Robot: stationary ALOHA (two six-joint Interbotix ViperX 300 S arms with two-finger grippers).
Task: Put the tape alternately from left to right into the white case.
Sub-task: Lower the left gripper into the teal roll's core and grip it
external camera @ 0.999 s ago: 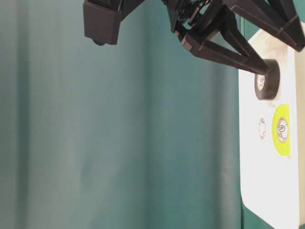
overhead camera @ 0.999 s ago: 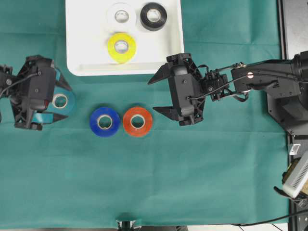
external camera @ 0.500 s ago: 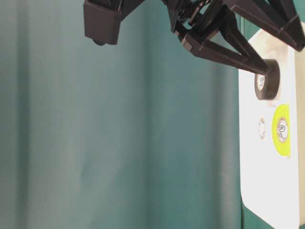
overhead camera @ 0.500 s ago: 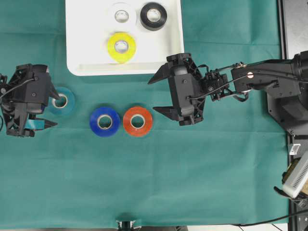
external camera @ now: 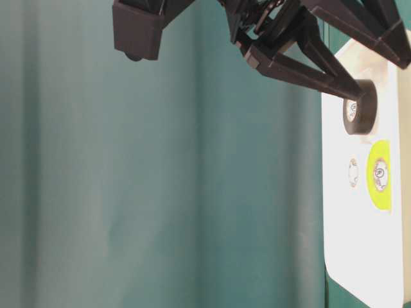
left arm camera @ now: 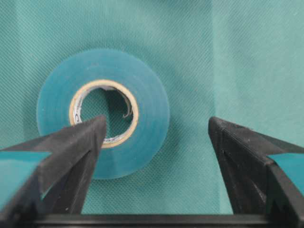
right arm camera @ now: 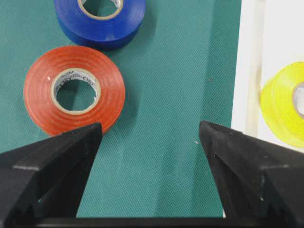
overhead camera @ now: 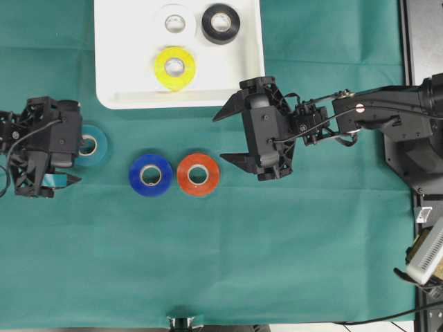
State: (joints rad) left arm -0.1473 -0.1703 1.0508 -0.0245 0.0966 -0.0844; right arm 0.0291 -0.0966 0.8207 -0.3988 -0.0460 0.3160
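A teal-green cloth (overhead camera: 228, 263) with a fine weave covers the worktop, faintly creased in long bands in the table-level view. A dark strip runs down the right edge of the worktop, where the base of the right arm and a pale box cut off by the frame sit.

The white case (overhead camera: 124, 90) lies at the far edge of the worktop, its far rim cut off by the frame. Inside it are the white roll (overhead camera: 174, 23), hard to make out against the white floor, the black roll (overhead camera: 221, 23) beside it, and the yellow roll (overhead camera: 174, 68) nearer the near rim. In the table-level view only a corner of the case shows.

On the cloth, toward the left edge, the teal roll (overhead camera: 95, 145) is partly covered by the left gripper (left arm camera: 152, 142), whose fingers (left arm camera: 71, 147) stand spread; one finger overlaps the roll's core and the other stands off its side. The blue roll (overhead camera: 151, 174) and the orange-red roll (overhead camera: 198, 173) lie just beside each other near the middle. The right gripper (right arm camera: 149, 152) hangs over bare cloth between the orange-red roll and the case, fingers spread and empty.
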